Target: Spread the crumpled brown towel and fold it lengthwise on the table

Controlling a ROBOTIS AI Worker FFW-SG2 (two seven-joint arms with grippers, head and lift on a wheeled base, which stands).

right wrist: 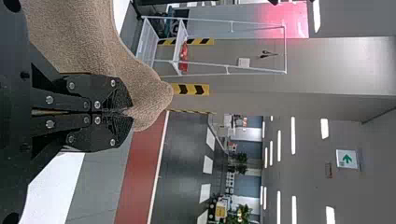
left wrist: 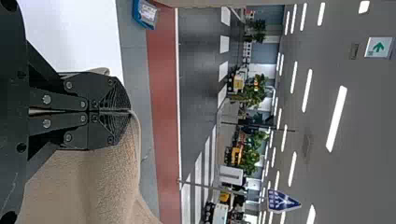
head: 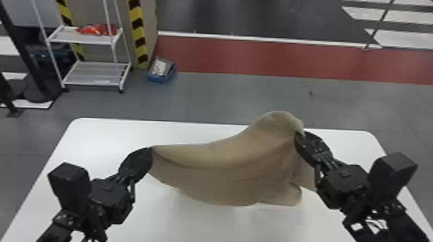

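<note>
Over a white table (head: 88, 131), a brown towel (head: 231, 171) is held up by two grippers

Behind and around the table, a grey floor (head: 227, 95) is seen, crossed farther off by a broad red band (head: 262, 58). The table is shown with rounded far corners. Above its middle and right part, the towel is stretched sideways between the two arms, slanted so that its right end is seen farther out, past the table's far edge. Soft folds are run along its length, and its lower edge is curved in a sag, with a rounded lobe near the right end. Whether that lower edge is touched by the tabletop cannot be told.

One end of the towel is pinched by the left gripper (head: 152, 150), its fingers pressed together. The other end is pinched by the right gripper (head: 298, 134), likewise closed, with a rounded bit of cloth pushed out past the fingertips in the right wrist view.

At the far left, a white rack (head: 93, 73) is placed on the floor, with a blue bin (head: 161, 78) beside it. Something red (head: 98, 29) is laid on the rack's upper shelf.
</note>
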